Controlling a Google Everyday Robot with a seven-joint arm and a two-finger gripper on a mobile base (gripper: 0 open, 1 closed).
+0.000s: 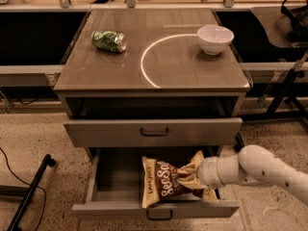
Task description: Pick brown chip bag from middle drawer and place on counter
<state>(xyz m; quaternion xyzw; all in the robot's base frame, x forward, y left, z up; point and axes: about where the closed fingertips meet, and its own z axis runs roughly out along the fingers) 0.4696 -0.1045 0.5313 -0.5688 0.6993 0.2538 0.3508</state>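
At the far left, on the speckled floor, a dark stand [30, 189] lies at a slant, and its lower end is cut off by the edge. On the counter [183, 66], near its left far corner, rests a green shiny can [109, 41]. A pale arc [143, 64] runs across the middle of the top. Under the top there is a dark gap, and what is inside it I cannot make out. Below the gap is the closed drawer [106, 131] with a tall front and a dark handle.

The open drawer [110, 210] is the lowest one and is pulled out toward the near side. Its low front panel hides the near part of its floor, and its handle [159, 216] is almost at the bottom edge of the view. The bag [163, 186] is inside this drawer, in the middle to right part. It is tilted, with the cream left end up above the front panel and the big cream letters facing up. Its lower left corner reaches over the top edge of the panel.

The gripper [191, 177] is in the drawer at the right end of the bag. Its tan fingers are closed on the crumpled right end and cover a part of it. On the counter, far right, stands a white bowl [215, 38]. The white arm [260, 170] comes from the right, where it is cut off by the edge.
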